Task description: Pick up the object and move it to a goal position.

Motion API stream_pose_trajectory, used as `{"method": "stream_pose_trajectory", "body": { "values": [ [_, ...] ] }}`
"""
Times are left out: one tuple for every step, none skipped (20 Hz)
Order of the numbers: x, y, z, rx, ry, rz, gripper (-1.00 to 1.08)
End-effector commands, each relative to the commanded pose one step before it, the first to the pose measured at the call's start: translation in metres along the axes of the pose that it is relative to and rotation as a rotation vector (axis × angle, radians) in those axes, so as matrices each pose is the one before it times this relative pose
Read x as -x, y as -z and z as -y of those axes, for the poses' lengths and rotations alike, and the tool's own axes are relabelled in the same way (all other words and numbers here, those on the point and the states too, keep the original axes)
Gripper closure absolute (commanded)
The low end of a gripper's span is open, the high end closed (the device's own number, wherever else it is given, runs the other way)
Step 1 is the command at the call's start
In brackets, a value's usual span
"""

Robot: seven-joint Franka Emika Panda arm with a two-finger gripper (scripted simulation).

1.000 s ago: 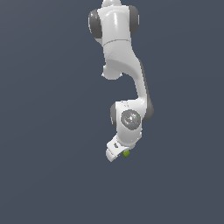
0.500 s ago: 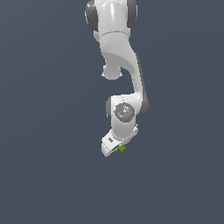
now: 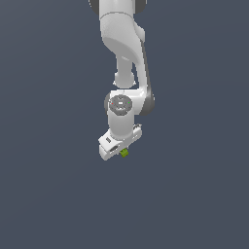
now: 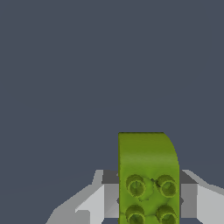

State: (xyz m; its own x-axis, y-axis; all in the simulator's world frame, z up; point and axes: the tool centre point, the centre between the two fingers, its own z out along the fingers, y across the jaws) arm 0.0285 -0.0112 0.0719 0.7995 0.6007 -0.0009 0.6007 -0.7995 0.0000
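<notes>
Big white arm point(image 3: 127, 73) hangs down from the top of the exterior view, elbow bent, the round wrist joint facing the camera and the hand tipped toward the exterior view's left. Around it there's only flat grey-blue backdrop. At the low end sits the gripper point(image 3: 121, 151), and poking out just under it is a speck of lime green, the block point(image 3: 124, 152). From out here that's all you get: a green dot, no detail, and the fingers themselves are hard to make out. Switch to the wrist view and the block point(image 4: 148, 175) sits in the lower middle of the frame, a green brick with round studs on its face and one rounded corner. A grey finger point(image 4: 98, 199) sits on either side, and they appear to be clamped right against it, block pinched between them, held up in open air.
</notes>
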Motion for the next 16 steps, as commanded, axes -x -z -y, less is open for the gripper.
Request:
{"method": "stream_pose_trajectory", "body": {
  "values": [
    [0.01797,0.01181,-0.00476,0.00038,0.00005,-0.0003,1.08],
    [0.00649,0.00431,-0.00186,0.0,0.0,0.0,1.08],
    [0.0062,0.00413,-0.0018,0.0,0.0,0.0,1.08],
    [0.00588,0.00394,-0.00174,0.0,0.0,0.0,1.08],
    [0.00553,0.00374,-0.00167,0.0,0.0,0.0,1.08],
    [0.00516,0.00351,-0.00159,0.0,0.0,0.0,1.08],
    [0.00476,0.00326,-0.00149,0.0,0.0,0.0,1.08],
    [0.00432,0.00298,-0.00139,0.0,0.0,0.0,1.08],
    [0.00384,0.00267,-0.00126,0.0,0.0,0.0,1.08],
    [0.00335,0.00234,-0.00112,0.0,0.0,0.0,1.08],
    [0.00284,0.002,-0.00096,0.0,0.0,0.0,1.08],
    [0.00236,0.00177,-0.0008,-0.00019,0.00006,-0.00045,1.08],
    [0.00182,0.0013,-0.00063,0.0,0.0,0.0,1.08],
    [0.0013,0.00093,-0.00046,0.0,0.0,0.0,1.08],
    [0.00078,0.00056,-0.00028,0.0,0.0,0.0,1.08],
    [0.00026,0.00019,-0.00009,0.0,0.0,0.0,1.08]
  ]
}}
